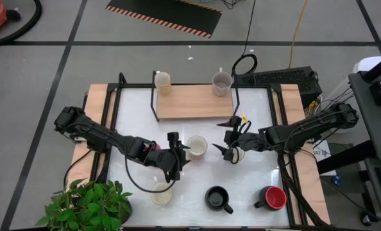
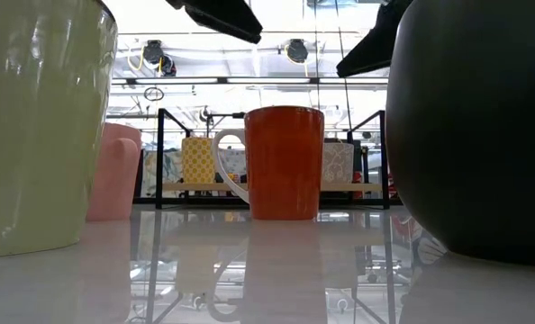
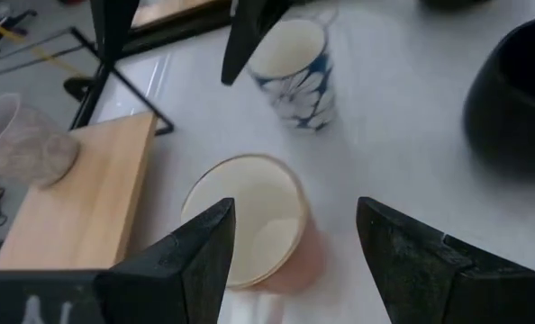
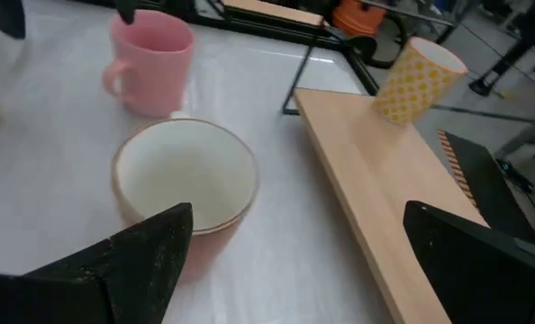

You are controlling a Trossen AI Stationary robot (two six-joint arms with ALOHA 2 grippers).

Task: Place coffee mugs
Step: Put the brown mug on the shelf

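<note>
My left gripper (image 1: 185, 154) (image 3: 294, 211) is open just left of a reddish mug with a cream inside (image 1: 196, 146) (image 3: 249, 220) (image 2: 285, 162), which stands upright at the table's middle. Its fingers stand either side of the mug's near part, apart from it. My right gripper (image 1: 228, 142) (image 4: 299, 216) is open over a white mug with blue flowers (image 1: 239, 154) (image 3: 296, 65), its fingers above the rim. A pink mug (image 4: 150, 63) (image 2: 114, 171) stands under the left arm. Near the front edge stand a cream mug (image 1: 161, 192), a black mug (image 1: 217, 197) and a red-and-black mug (image 1: 274, 197).
A wooden shelf on a black frame (image 1: 194, 102) stands at the far middle; a yellow dotted mug (image 1: 161, 81) (image 4: 421, 76) and a grey mug (image 1: 222, 82) (image 3: 20, 139) stand on it. A green potted plant (image 1: 88, 205) sits at the near left corner.
</note>
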